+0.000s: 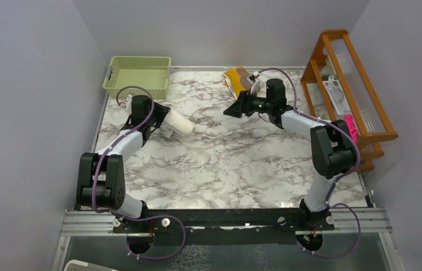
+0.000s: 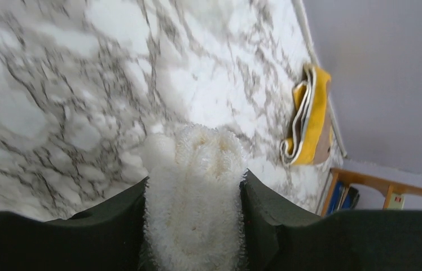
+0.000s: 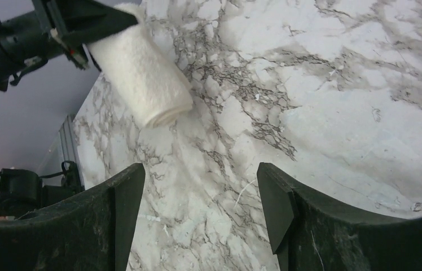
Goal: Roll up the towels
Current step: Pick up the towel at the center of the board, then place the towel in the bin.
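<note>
Left gripper (image 1: 162, 119): fingers closed partway on one end of the white towel (image 1: 179, 124), one finger pressed against each side of it.
White towel: rolled into a short, fat tube on the left side of the table (image 1: 242, 164), in front of the basket (image 1: 135, 86). Its free end sticks out toward the middle of the table. From here I cannot tell whether that end touches the marble.
Left wrist view: the fluffy roll (image 2: 194, 186) fills the gap between the two dark fingers (image 2: 113, 226).
Right gripper (image 1: 232, 109): fingers spread wide with nothing between them, pointing left over bare marble in the far middle of the table.
Right wrist view: only tabletop shows between the fingers (image 3: 121, 214); the white roll (image 3: 141, 73) lies well apart, up in the corner.
Yellow towel (image 1: 234, 78): folded flat, not rolled, with a brown patch on top. It lies at the far edge of the table near the back wall, just behind the right gripper and untouched by it.
Rack (image 1: 378, 136): orange wood, standing along the right edge of the table.
</note>
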Available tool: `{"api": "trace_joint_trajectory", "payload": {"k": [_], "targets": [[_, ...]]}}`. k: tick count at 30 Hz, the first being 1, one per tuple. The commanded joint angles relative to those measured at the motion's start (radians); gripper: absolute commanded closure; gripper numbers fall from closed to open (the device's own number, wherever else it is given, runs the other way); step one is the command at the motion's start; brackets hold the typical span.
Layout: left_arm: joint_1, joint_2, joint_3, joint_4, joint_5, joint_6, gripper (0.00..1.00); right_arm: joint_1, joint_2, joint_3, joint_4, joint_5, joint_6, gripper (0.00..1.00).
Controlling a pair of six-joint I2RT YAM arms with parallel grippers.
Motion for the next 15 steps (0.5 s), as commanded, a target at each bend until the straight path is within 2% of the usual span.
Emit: {"api": "trace_joint_trajectory", "payload": {"k": [1,4,7,12,15], "targets": [[0.094,-0.001,0.125,0.008,0.043,0.058,0.56,0.026,-0.074,-0.036,0.022,0.044,-0.020,0.26],[0.158,0.058,0.235,0.017,0.084,0.053,0.56,0.026,-0.103,-0.067,0.041,0.038,-0.009,0.26],[0.212,0.148,0.419,0.021,0.114,0.081,0.56,0.027,-0.129,-0.095,0.047,0.031,-0.002,0.26],[0.258,0.404,0.845,-0.155,0.169,0.194,0.57,0.026,-0.171,-0.148,0.065,0.017,0.012,0.26],[0.277,0.512,0.968,-0.158,0.183,0.196,0.58,0.025,-0.179,-0.167,0.074,0.008,0.016,0.26]]}}
